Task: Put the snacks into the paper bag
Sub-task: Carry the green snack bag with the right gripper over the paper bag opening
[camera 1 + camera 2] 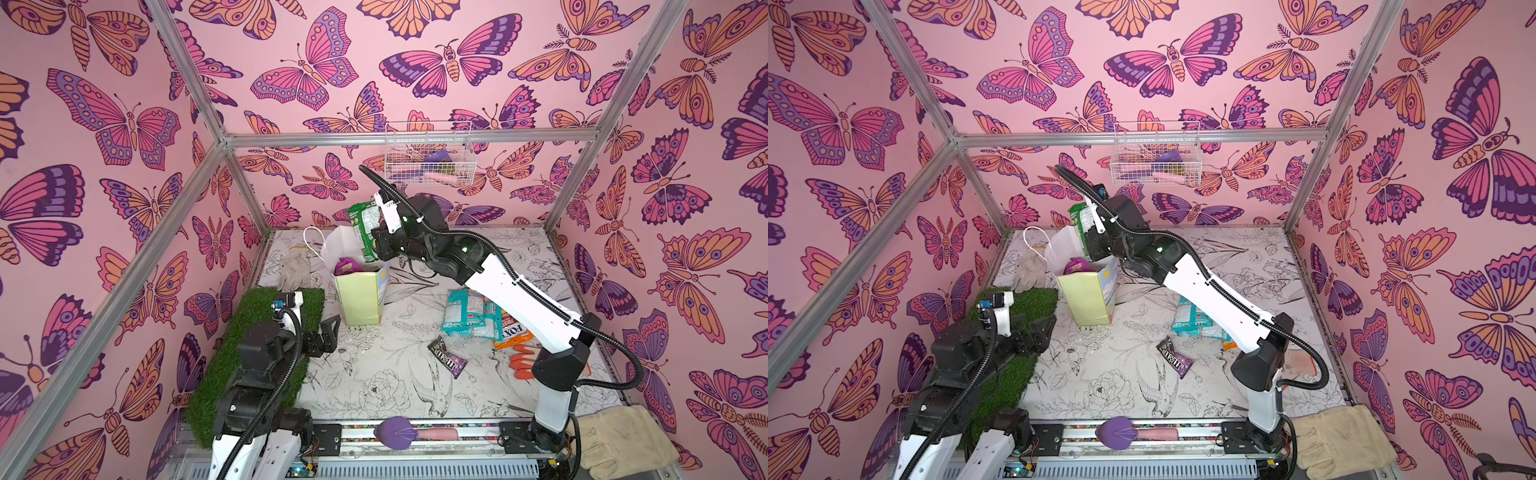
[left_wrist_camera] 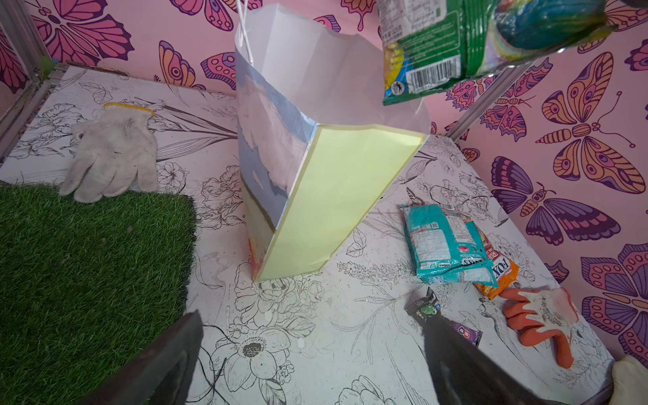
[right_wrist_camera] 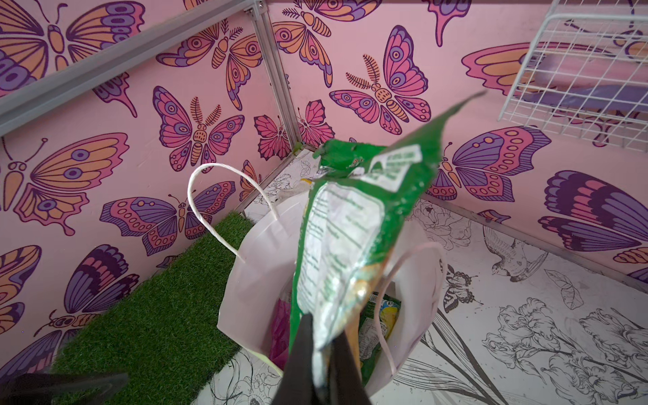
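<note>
Right end effector (image 3: 322, 366): I am keeping its jaws pinched shut on one edge of a green packet (image 3: 336, 245). The packet is hanging over the open mouth of the paper bag (image 1: 359, 305), not yet inside. I am judging it light, crinkly and slippery, so the flat sealed edge is the sound place to hold.

A purple pouch (image 1: 347, 266) is already lying in the bag. Two teal packets (image 1: 465, 313), an orange bag (image 1: 509, 332) and a dark brown packet (image 1: 451, 357) are lying on the counter (image 1: 374, 374), well apart from the grip.

Left end effector (image 1: 328, 332): it is sitting wide open and empty near the bag's base.
</note>
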You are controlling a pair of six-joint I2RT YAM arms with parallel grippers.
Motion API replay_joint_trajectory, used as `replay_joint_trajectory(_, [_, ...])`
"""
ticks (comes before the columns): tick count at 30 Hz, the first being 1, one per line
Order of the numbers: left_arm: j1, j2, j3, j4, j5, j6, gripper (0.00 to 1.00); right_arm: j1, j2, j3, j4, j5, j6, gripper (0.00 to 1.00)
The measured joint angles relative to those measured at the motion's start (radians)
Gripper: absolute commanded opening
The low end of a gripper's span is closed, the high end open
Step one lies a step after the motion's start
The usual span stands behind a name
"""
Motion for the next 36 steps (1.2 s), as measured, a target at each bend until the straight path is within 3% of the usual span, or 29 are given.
replay_joint_trajectory(16, [-0.001, 0.0, 0.0, 0.0, 0.0, 0.0, 1.0, 0.03, 0.129, 0.184, -0.136, 0.06, -0.058, 0.0])
replay_joint_trajectory(36, [-0.003, 0.0, 0.0, 0.0, 0.0, 0.0, 1.0, 0.035, 0.179, 0.203, -0.175, 0.092, -0.092, 0.0])
